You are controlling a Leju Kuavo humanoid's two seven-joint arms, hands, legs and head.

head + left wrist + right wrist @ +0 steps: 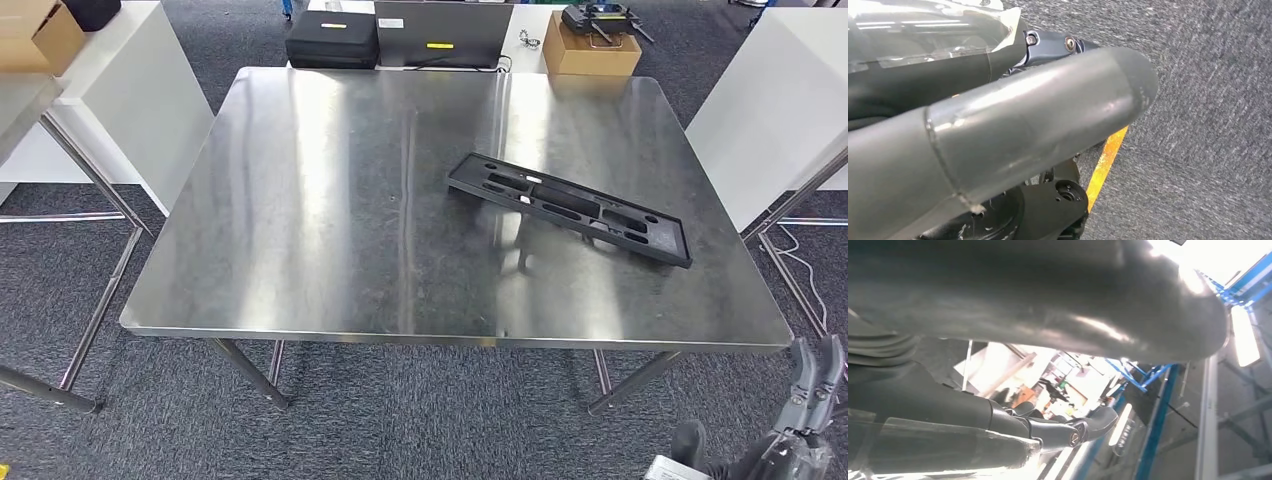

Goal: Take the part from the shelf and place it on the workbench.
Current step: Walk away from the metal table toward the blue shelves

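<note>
The part point(570, 208) is a long, flat black plastic frame with several cut-outs. It lies flat and at a slant on the right half of the steel workbench point(330, 200), with nothing touching it. My right hand point(810, 385) hangs off the bench's near right corner, below the tabletop, fingers pointing up and holding nothing. The right wrist view shows that hand point(1048, 305) with its thumb and dark fingers stretched out and apart. In the left wrist view my left hand point(998, 125) hangs over grey carpet, thumb extended, nothing in it.
Behind the bench stand a black case point(332, 40), a dark flat device point(440, 32) and a cardboard box point(592, 45) with a controller on top. White tables flank the bench on both sides. An orange line point(1105, 162) runs across the carpet.
</note>
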